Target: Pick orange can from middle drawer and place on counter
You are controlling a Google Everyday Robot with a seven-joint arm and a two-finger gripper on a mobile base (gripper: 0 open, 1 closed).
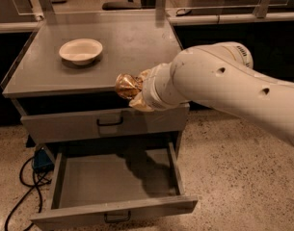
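The orange can [126, 86] is a shiny coppery, dented can held in my gripper [135, 91], which is shut on it at the end of my white arm. The can hangs at the front edge of the counter [127, 47], about level with the top. The middle drawer [115, 179] stands pulled open below, its grey floor bare and crossed by the arm's shadow. Its small dark loop handle [116, 218] shows on the front panel.
A white round bowl [81, 50] sits on the counter at the back left. The shut top drawer [103, 123] lies just under the can. A blue box and black cables [28, 174] lie on the floor left of the cabinet. Clear panels edge the counter.
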